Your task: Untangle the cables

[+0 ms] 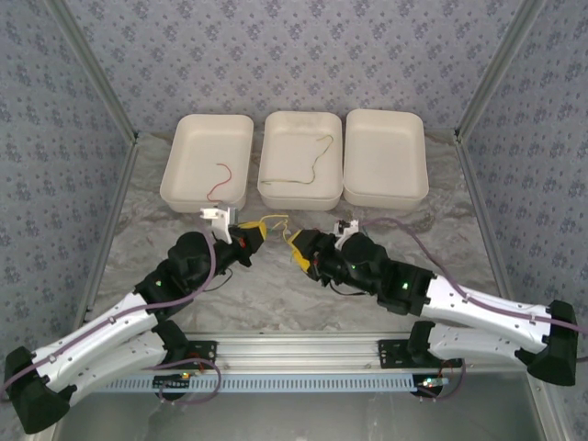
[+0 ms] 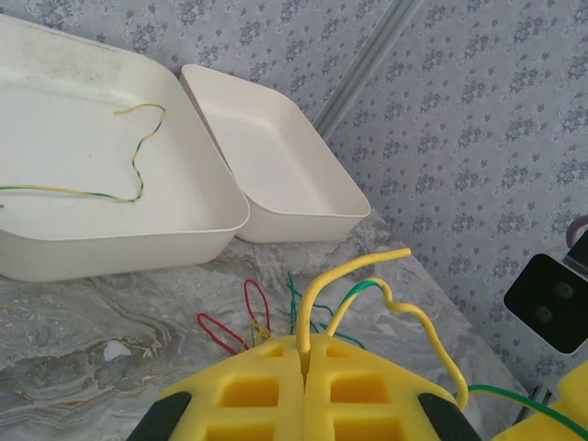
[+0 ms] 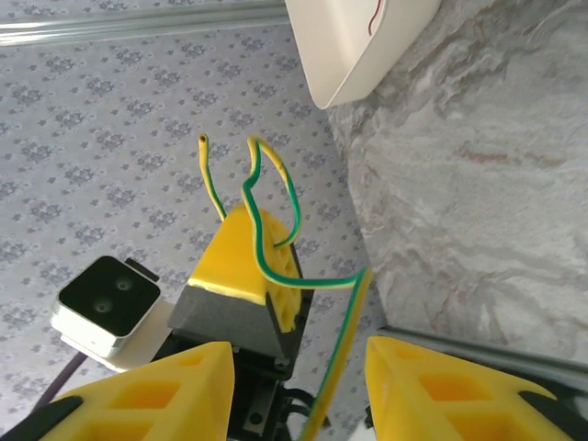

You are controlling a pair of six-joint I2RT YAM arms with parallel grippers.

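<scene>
Left wrist view: mid-untangling, the left end effector (image 2: 303, 354) clamps a yellow-green cable (image 2: 404, 312); the right end effector (image 3: 299, 358) gapes around it, apparently needing to close and pull.

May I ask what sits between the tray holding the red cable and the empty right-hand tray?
A third white tray, holding a loose yellow-green cable, as the top view shows.

Left tray (image 1: 180, 156), middle tray (image 1: 272, 138), right tray (image 1: 386, 124) in a row behind your left gripper (image 1: 261, 231), right gripper (image 1: 295, 246); cables (image 1: 312, 165) in first two.
</scene>
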